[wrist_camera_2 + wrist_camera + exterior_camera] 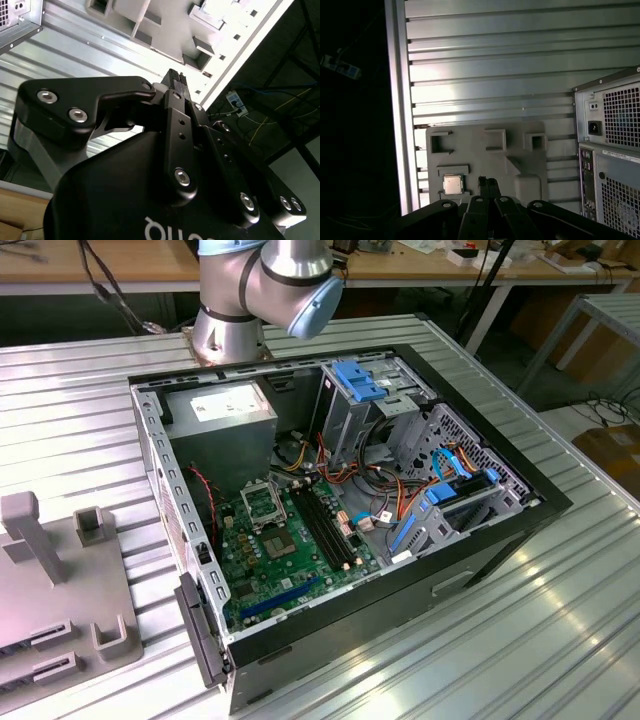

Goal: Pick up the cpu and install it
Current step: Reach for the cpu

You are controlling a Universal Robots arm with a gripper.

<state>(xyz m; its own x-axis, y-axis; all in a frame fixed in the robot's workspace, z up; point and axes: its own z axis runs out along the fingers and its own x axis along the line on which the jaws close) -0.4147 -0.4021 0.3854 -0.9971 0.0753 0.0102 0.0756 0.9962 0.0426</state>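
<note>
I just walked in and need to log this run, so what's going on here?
A robot arm's gripper, shut and empty, hangs over a grey fixture on the ribbed table. The cpu lies in a recess of that fixture, not yet picked up. The open computer case stands beside it, its motherboard exposed.

Black end effector (175, 80) in foreground, fingers brought together, nothing between them. Beyond its tips, a grey holder block (150, 20) lies on the ribbed metal tabletop (65, 55). A corner of the computer case (12, 15) stands on the same tabletop.
</note>
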